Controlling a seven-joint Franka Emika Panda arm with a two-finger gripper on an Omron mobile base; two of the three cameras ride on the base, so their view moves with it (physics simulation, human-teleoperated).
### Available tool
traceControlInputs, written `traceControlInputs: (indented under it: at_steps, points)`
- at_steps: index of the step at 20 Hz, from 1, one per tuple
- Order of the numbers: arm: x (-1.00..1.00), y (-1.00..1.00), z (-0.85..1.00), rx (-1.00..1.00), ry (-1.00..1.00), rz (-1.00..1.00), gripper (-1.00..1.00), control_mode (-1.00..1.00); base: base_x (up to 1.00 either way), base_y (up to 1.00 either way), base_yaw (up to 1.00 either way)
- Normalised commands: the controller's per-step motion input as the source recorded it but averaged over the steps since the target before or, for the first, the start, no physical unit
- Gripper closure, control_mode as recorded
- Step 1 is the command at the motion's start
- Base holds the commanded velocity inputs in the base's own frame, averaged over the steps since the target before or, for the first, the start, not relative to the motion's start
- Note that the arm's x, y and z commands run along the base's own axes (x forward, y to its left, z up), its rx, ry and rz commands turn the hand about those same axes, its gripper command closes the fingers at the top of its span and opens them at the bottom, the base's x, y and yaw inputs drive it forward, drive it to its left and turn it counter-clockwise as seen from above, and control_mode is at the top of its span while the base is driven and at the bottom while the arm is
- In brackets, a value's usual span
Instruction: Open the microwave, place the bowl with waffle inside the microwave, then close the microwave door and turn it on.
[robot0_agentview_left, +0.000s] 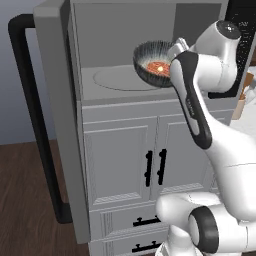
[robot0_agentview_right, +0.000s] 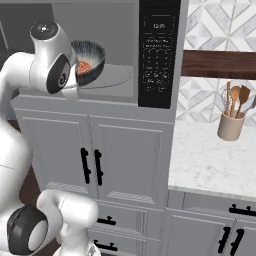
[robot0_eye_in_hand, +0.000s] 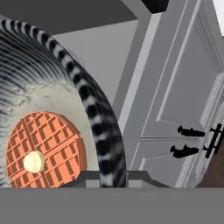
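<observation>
- The robot arm carries the bowl (robot0_agentview_left: 154, 63) into the open microwave (robot0_agentview_left: 125, 45), holding it tilted above the round turntable (robot0_agentview_left: 120, 79) rather than resting on it.
- The gripper (robot0_eye_in_hand: 101, 175) sits narrow, clamped on the bowl's ribbed rim, as the hand view shows at its lower edge.
- The waffle (robot0_eye_in_hand: 43, 151), butter dab at its centre, lies inside the bowl.
- The microwave door (robot0_agentview_left: 52, 110) stands swung wide to the left, its black bar handle (robot0_agentview_left: 35, 120) toward the near side.
- The placing step appears under way: opening looks done, closing and starting remain.
- Next, the bowl likely needs levelling and lowering onto the turntable before release, then a clear retreat past the door frame.
- The black button panel (robot0_agentview_right: 159, 52) waits at the cavity's right; a utensil crock (robot0_agentview_right: 231, 125) stands on the counter (robot0_agentview_right: 210, 160) farther right.
</observation>
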Motion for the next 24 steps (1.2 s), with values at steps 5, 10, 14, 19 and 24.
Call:
traceControlInputs:
  at_steps: [5,10,14,19,24]
  points:
    - [0.80,0.13,-0.40,0.01,0.00,0.00,1.00,-1.00,0.00,0.00,0.00]
    - [0.80,0.18,-0.43,0.00,0.05,0.00,1.00,-1.00,0.00,0.00,0.00]
    - [0.79,0.18,-0.28,0.00,0.05,0.00,1.00,-1.00,0.00,0.00,0.00]
    - [0.60,0.21,-0.04,0.00,0.00,0.00,1.00,-1.00,0.00,0.00,0.00]
    - [-0.05,0.39,-0.19,0.00,-0.20,-0.08,-1.00,-1.00,0.00,0.00,0.00]
